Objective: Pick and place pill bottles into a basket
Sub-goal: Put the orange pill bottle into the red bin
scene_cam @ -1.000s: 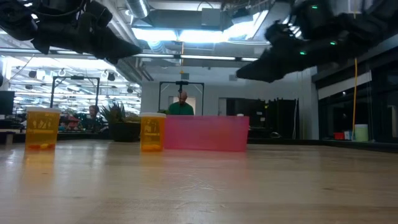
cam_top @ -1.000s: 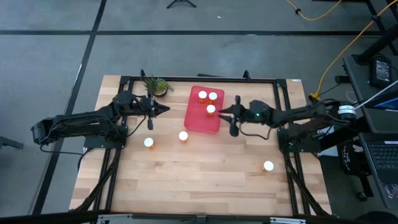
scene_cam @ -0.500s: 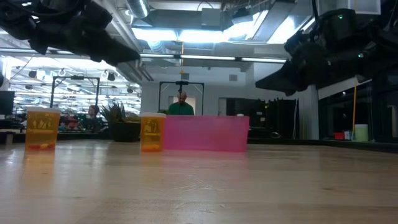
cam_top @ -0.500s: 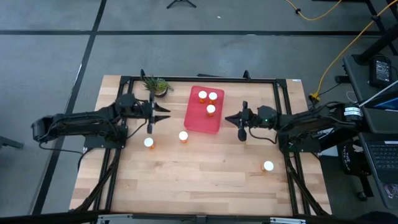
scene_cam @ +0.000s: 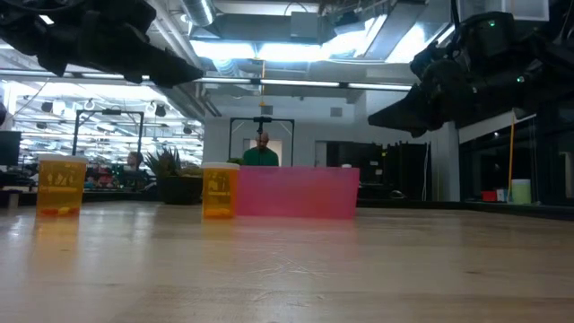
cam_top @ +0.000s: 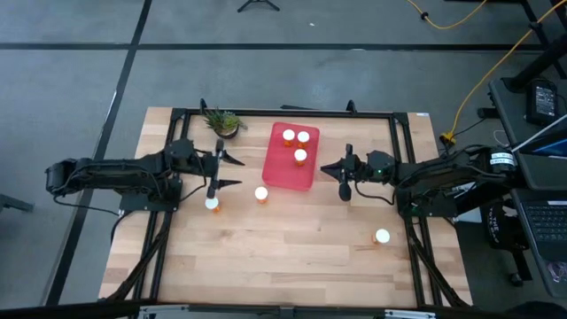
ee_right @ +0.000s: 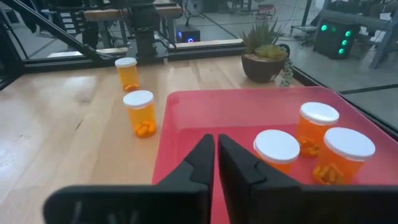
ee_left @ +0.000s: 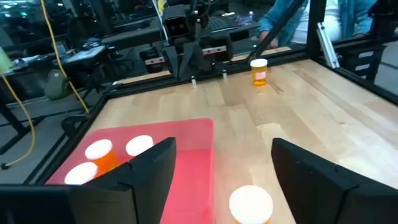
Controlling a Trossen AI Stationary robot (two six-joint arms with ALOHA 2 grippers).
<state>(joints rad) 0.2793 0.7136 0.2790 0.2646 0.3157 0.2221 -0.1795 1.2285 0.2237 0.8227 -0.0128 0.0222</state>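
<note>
The basket is a flat red tray (cam_top: 282, 167) at the table's far middle. Three orange pill bottles with white caps stand in it (cam_top: 289, 136) (cam_top: 303, 136) (cam_top: 300, 156). Three more stand upright on the wood: one just in front of the tray (cam_top: 261, 193), one at the left (cam_top: 213, 203), one at the near right (cam_top: 382, 237). My left gripper (cam_top: 232, 173) hovers open left of the tray; the bottle in front of the tray (ee_left: 250, 202) stands just ahead of its fingers. My right gripper (cam_top: 323, 168) hovers shut, right of the tray, pointing at it (ee_right: 214, 155).
A small green potted plant (cam_top: 223, 122) stands at the far edge, left of the tray. A black frame (cam_top: 283, 112) runs along the table's far side and down both sides. Bare wood lies across the near half of the table.
My left gripper has swung a little toward the table's near edge and has opened wide. My right gripper has drawn back from the tray toward the table's right edge and sunk slightly, then kept still. No bottle has moved.
</note>
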